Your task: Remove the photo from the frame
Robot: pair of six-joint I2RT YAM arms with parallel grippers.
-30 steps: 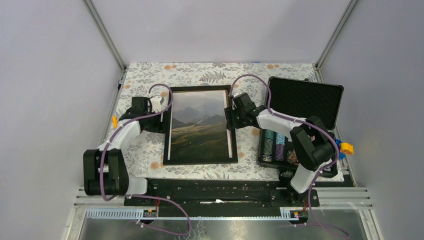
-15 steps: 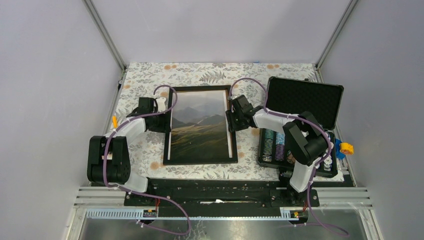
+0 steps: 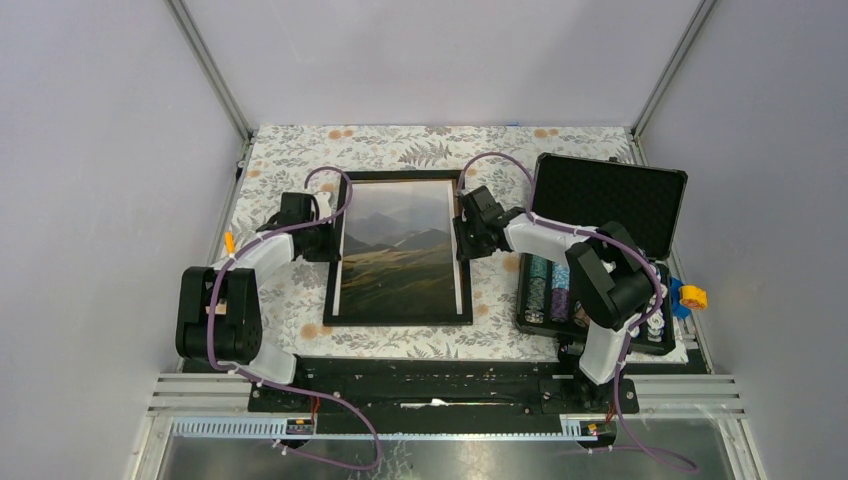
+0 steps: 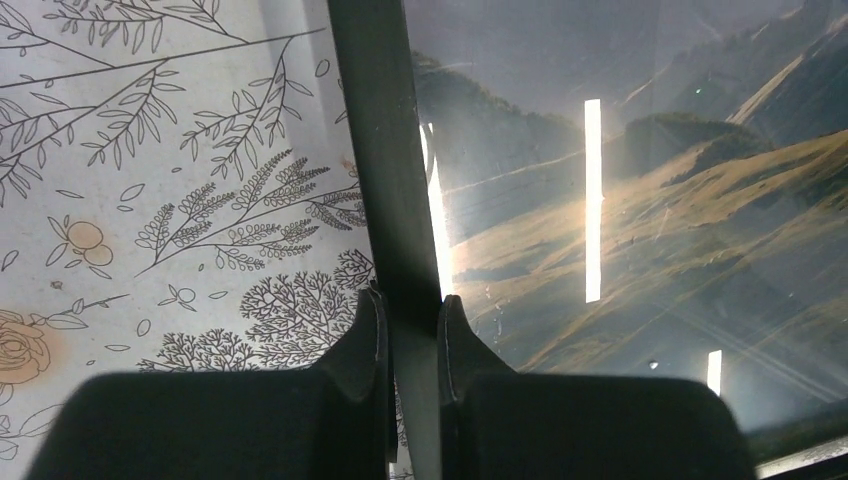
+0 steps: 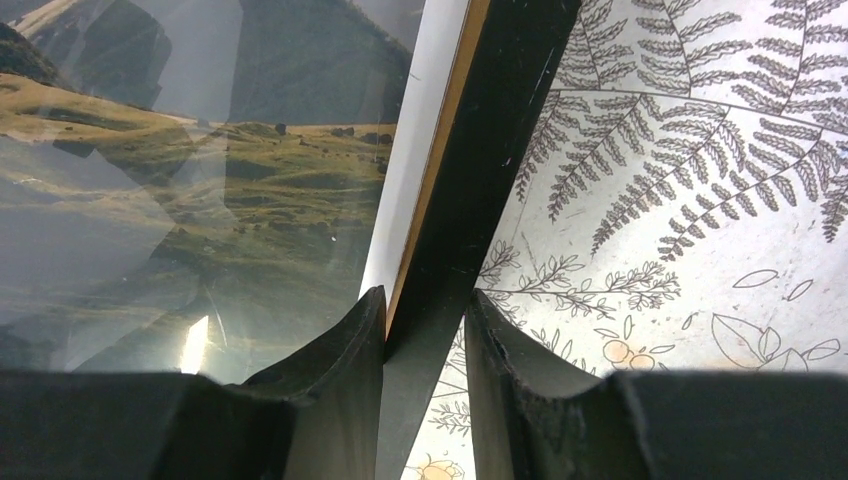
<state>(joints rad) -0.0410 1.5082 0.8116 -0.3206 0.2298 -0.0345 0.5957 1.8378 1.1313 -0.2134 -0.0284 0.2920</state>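
The frame [image 3: 333, 290], thin and black, lies glass-up on the floral cloth with the photo [image 3: 400, 250] of mountains and olive hills inside it. My left gripper [image 3: 335, 243] is at the frame's left bar. In the left wrist view that gripper [image 4: 410, 310] is shut on the bar [image 4: 380, 150], both fingers pressed to it, with the photo [image 4: 620, 200] to the right. My right gripper [image 3: 462, 243] straddles the right bar. In the right wrist view this gripper [image 5: 425, 305] is open around the bar [image 5: 500, 120]: the inner finger [image 5: 350, 340] touches, the outer one stands slightly apart.
An open black foam-lined case [image 3: 610, 200] with rows of poker chips [image 3: 550, 290] stands just right of the frame, close to the right arm. An orange part [image 3: 693, 296] sits at the case's right edge. White enclosure walls surround the floral cloth [image 3: 420, 150].
The left gripper moved in to the frame's left bar and closed on it. The right gripper's jaws narrowed around the right bar. The frame shifted slightly left.
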